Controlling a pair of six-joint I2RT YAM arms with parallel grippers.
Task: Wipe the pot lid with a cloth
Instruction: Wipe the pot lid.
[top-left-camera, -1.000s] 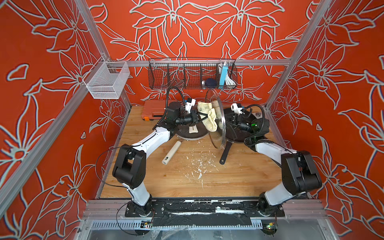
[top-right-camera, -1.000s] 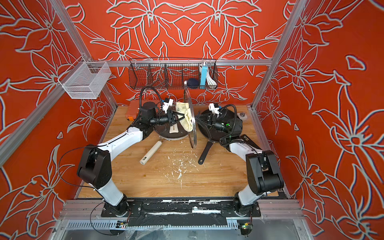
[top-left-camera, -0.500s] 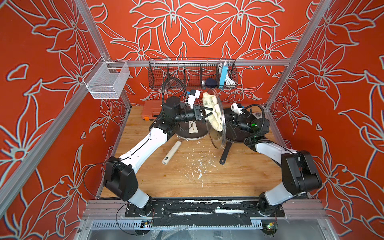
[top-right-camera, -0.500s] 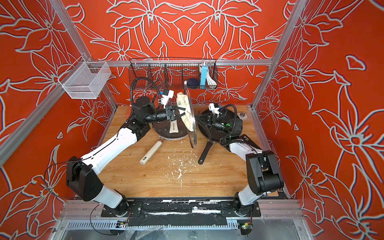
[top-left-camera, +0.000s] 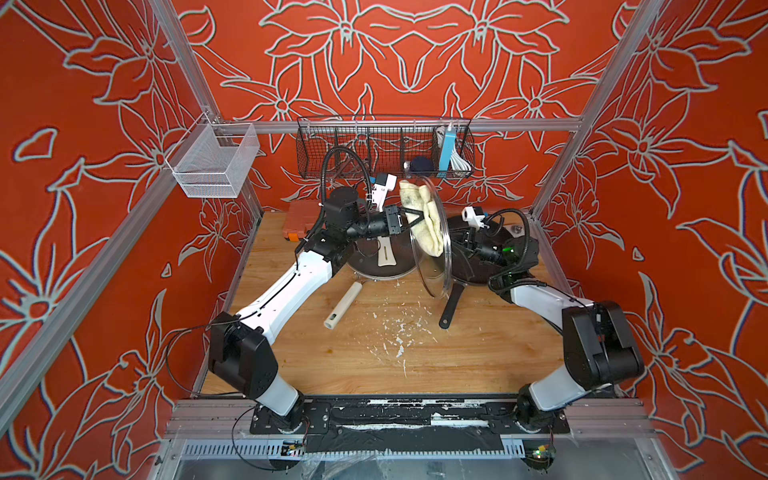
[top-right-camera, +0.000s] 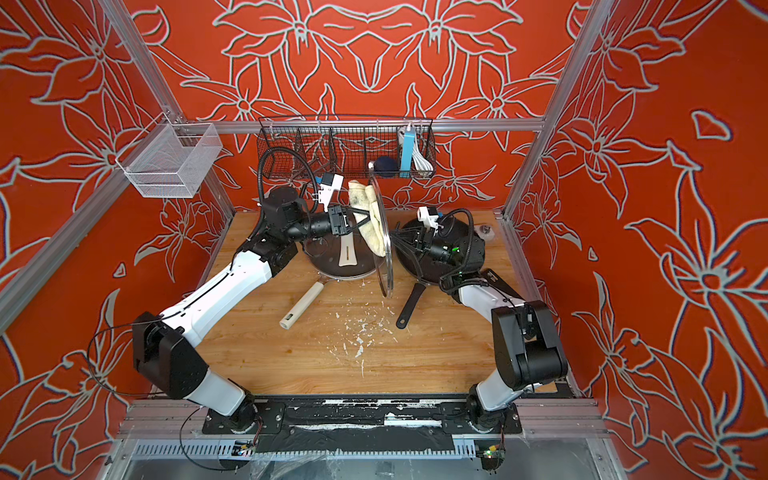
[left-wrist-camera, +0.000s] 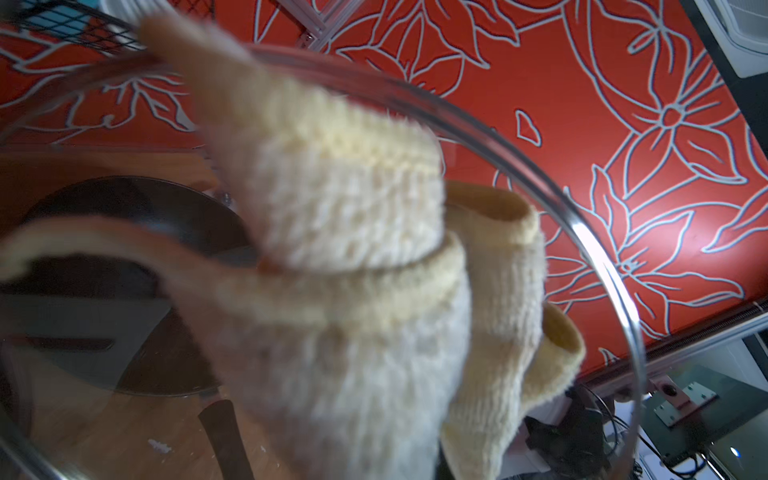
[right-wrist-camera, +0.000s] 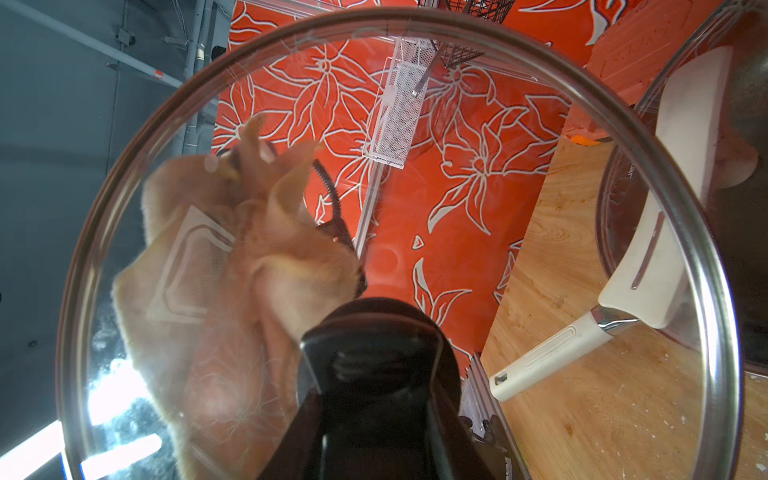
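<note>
To wipe well, I should press the yellow cloth (top-left-camera: 422, 208) flat on the glass pot lid (top-left-camera: 434, 274) and rub in slow rounds out to the rim, keeping the lid steady. My left gripper (top-left-camera: 409, 218) is squeezed shut on the cloth, which touches the top part of the lid. My right gripper (top-right-camera: 401, 242) is partly closed round the lid's black knob (right-wrist-camera: 370, 332), holding the lid up on its edge above the wooden table (top-left-camera: 457, 357).

1. Both top views are bright, evenly lit and sharp, with only soft shadows on the tabletop (top-left-camera: 478, 353).
2. In the left wrist view, the cloth (left-wrist-camera: 345, 249) is close and blurred.
3. In the right wrist view, white glare streaks the glass pot lid (right-wrist-camera: 415, 187).
</note>
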